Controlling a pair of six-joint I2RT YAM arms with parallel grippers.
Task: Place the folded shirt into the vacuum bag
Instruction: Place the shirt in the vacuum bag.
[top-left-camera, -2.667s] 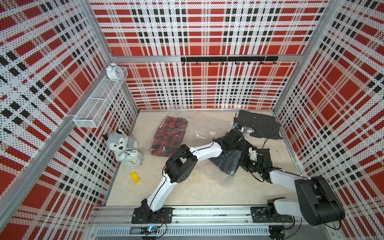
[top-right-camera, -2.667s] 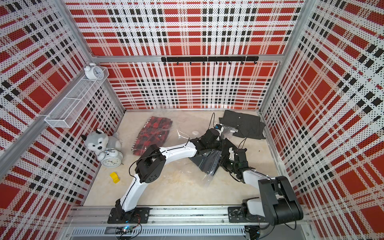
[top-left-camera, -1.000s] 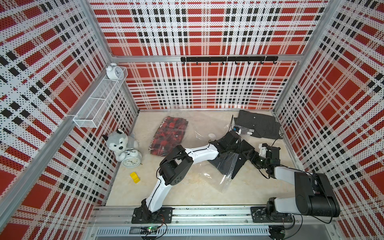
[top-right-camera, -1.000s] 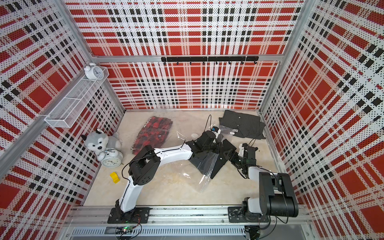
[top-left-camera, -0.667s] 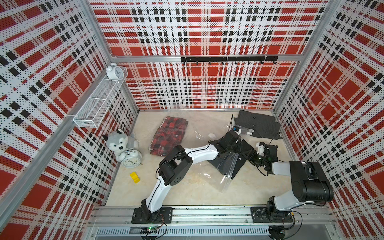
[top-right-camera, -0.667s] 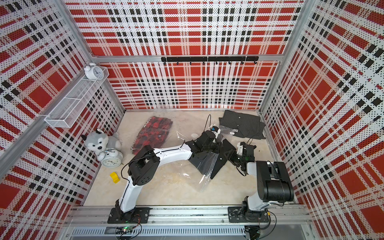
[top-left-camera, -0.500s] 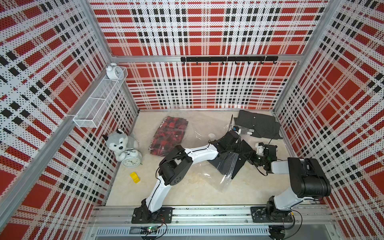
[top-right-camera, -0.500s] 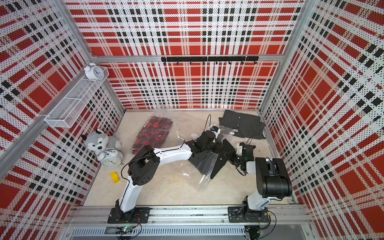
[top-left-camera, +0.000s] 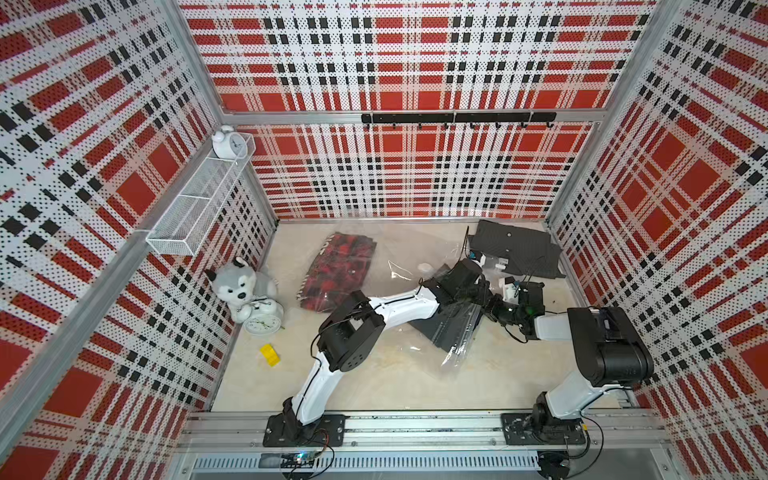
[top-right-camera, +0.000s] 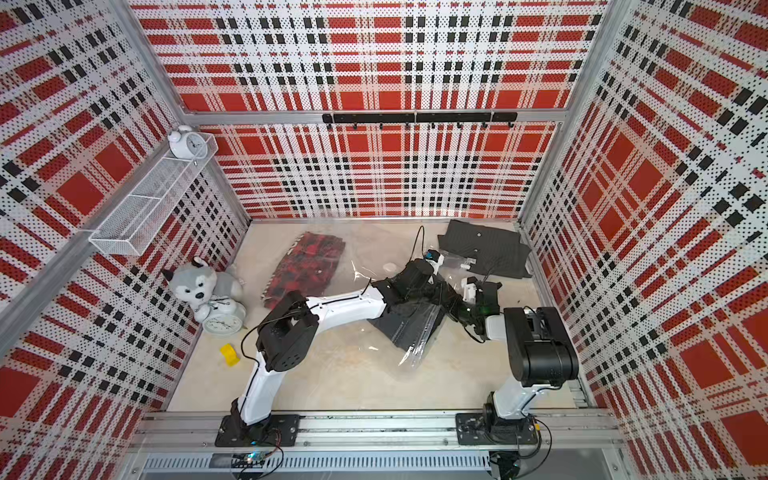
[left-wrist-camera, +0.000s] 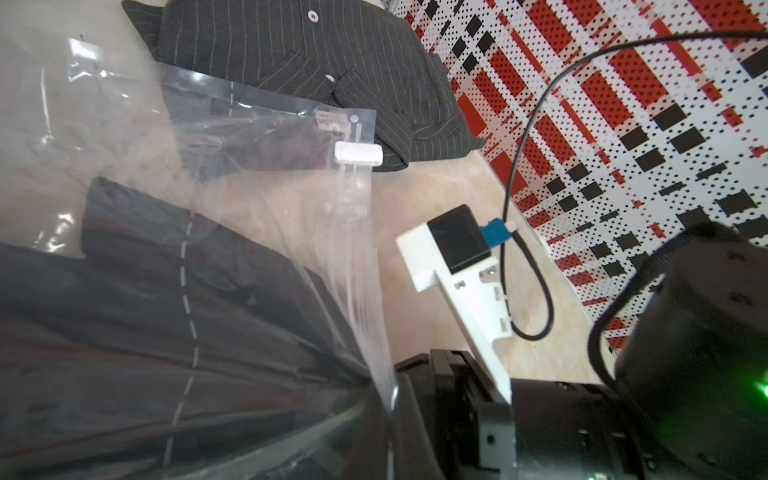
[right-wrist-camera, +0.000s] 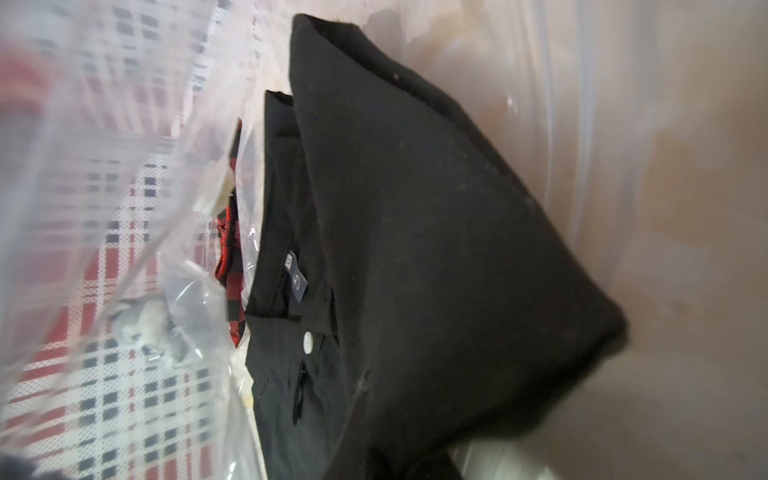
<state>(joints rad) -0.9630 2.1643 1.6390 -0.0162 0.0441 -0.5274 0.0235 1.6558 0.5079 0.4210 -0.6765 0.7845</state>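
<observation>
Left gripper clamped, hold hidden | right gripper state unclear | vacuum bag clear, crinkly, black folded shirt visible through film

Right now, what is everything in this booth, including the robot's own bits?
vacuum bag: 1, clear, floor centre
black shirt: 1, black, under the bag's plastic near its mouth
plaid shirt: 1, red-black, under the bag's plastic, far end
pinstriped shirt: 1, dark grey, back right corner, outside the bag
stuffed husky: 1, grey-white, by left wall
alarm clocks: 2, white, one beside the husky, one on the shelf
wire shelf: 1, white, left wall
block: 1, yellow, floor
hook rail: 1, black, back wall
left arm, right arm: 2, white-black, front rail
left claw: shut; right claw: unclear; both at the bag's mouth
</observation>
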